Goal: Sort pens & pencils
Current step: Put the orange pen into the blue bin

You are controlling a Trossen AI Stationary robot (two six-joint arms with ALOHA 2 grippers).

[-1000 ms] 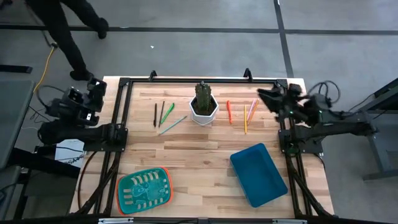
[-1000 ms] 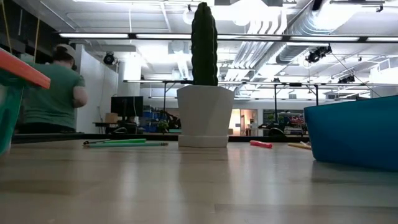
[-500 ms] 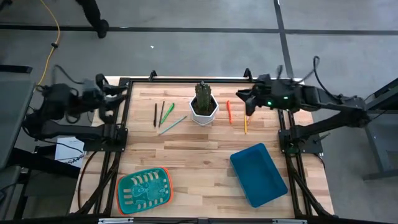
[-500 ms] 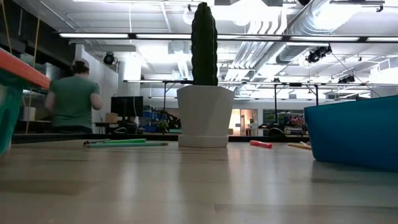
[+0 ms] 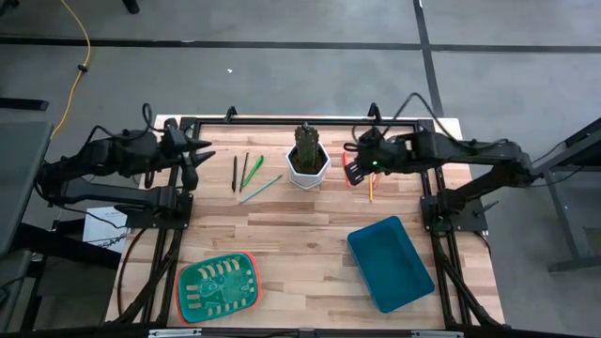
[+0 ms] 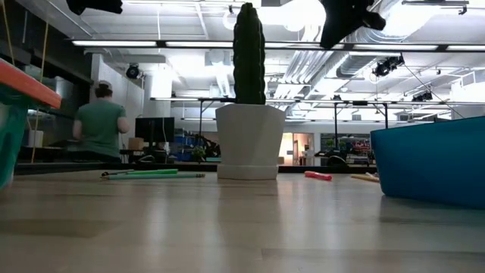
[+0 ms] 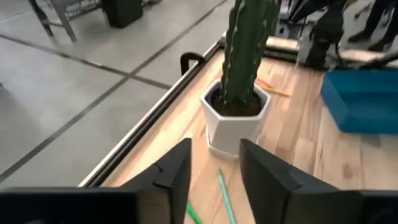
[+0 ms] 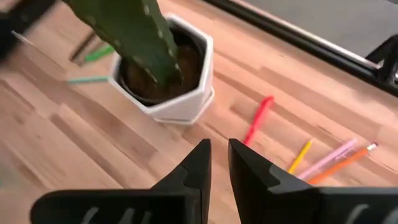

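Two sets of sticks lie flat on the table, one on each side of a cactus pot [image 5: 308, 160]. Left of it are a dark pencil [image 5: 235, 174], an olive one [image 5: 245, 171], a green pen [image 5: 254, 169] and a pale one [image 5: 260, 188]. Right of it are a red pen [image 8: 258, 121], a yellow pencil [image 8: 298, 155], a pink stick [image 8: 329, 155] and an orange one [image 8: 343, 163]. My left gripper [image 5: 200, 155] hovers open at the table's left edge, short of the left set. My right gripper [image 5: 350, 171] hovers above the red pen with a narrow gap between its fingers.
A teal bin [image 5: 390, 263] sits near the table's right front. A green tray with an orange rim [image 5: 218, 286] sits at the left front. The black frame rails [image 5: 300, 120] run along the far edge and both sides. A person [image 6: 97, 125] stands in the room behind.
The left gripper has swung in from outside the table's left side rail. The left gripper has moved right toward the left set of sticks. The right gripper has moved left, over the right set, toward the red pen and the pot. No stick has moved.
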